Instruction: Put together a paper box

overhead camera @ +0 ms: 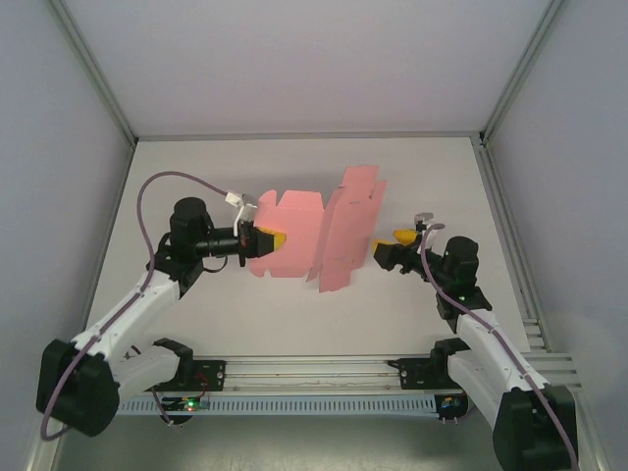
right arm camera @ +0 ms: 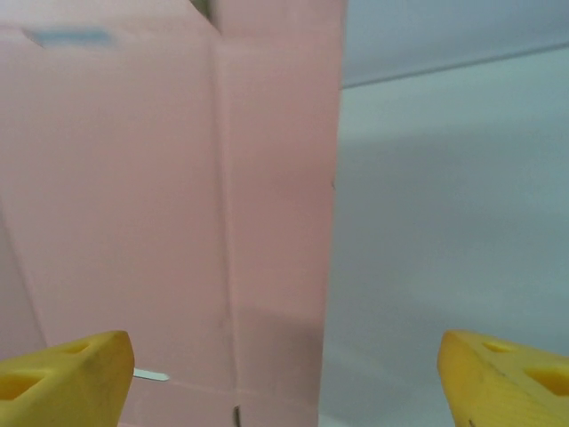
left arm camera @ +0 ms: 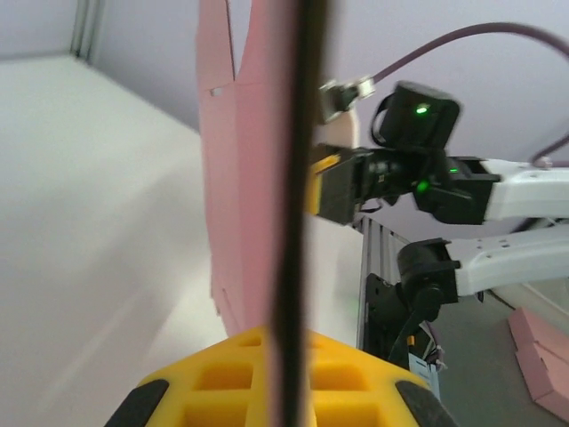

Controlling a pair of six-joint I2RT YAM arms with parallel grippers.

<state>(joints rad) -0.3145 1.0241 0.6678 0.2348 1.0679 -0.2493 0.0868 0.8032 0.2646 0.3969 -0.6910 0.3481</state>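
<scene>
Above the table (overhead camera: 412, 177), the box (overhead camera: 319, 231) is a flat pink die-cut sheet, held up off the surface and partly creased. Left gripper (overhead camera: 273, 238) is pinched tight on its left panel. Right gripper (overhead camera: 391, 245) stands wide apart, holding nothing, just beside the sheet's right flaps. Such thin card looks light, floppy and easily creased, so it is probably best taken on a flat panel near a fold, not by a tab

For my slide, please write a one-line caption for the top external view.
The left gripper is shut on the pink paper box; the right gripper is open beside it.
</scene>
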